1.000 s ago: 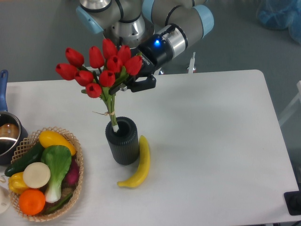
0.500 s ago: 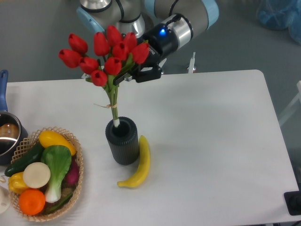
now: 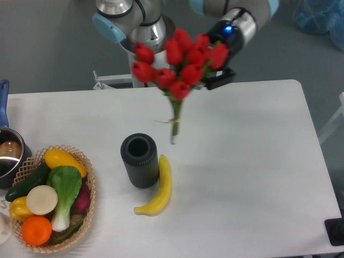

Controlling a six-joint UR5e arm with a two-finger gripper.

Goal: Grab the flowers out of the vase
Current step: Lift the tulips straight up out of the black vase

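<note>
White rectangular table [image 3: 247, 161]: bears everything below except the lifted bunch.

UR5e arm, grey with pale blue joint caps [image 3: 129, 21]: enters at twelve o'clock; the wrist with its blue light sits at about one o'clock of the table.

Round woven basket of vegetables and fruit [image 3: 88, 188]: at eight o'clock, untouched.

Bunch of red closed tulip buds on tied green stems, the flowers [image 3: 180, 62]: held in the air, blurred by motion. The stem ends hang clear of the vase mouth, up and toward two o'clock from it. Long axis near upright, buds uppermost, stems pointing toward six o'clock.

Short dark ribbed cylindrical vase [image 3: 140, 160]: upright near centre, mouth open with nothing in it.

Yellow banana [image 3: 161, 188]: lies just beside the vase at four o'clock.

Metal pot with blue handle [image 3: 4, 145]: at the nine o'clock edge, partly cut off.

Black two-finger gripper [image 3: 212, 80]: pinching the bunch high on the stems, just under the buds; the flowers lie toward nine o'clock from it, the fingers largely hidden behind the buds.

Change: half a second earlier the stem ends already hung above the vase mouth; they are now clear of it, and gripper and bunch have travelled toward three o'clock. Judged nearly complete.
</note>
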